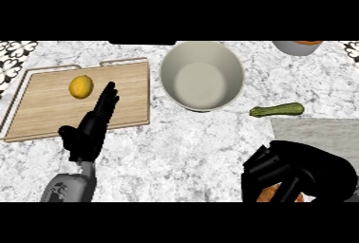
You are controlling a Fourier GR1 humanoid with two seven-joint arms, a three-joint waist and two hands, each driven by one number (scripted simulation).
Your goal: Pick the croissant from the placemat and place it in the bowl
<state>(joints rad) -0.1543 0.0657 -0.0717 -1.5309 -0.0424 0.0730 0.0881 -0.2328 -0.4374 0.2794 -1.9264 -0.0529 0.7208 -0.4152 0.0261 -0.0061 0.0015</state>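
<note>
On the left, a wooden cutting board [49, 107] carries a lemon [81, 87]. The left hand [89, 129] stands over the board's lower right edge, fingers straight and up, holding nothing. Right of the board sits the pale bowl [202, 76], with a zucchini [277, 110] lying to its right on the marble counter [182, 152]. At lower right, the right hand [298, 173] curls down round the orange-brown croissant [270, 193] at the grey placemat [316, 130].
</note>
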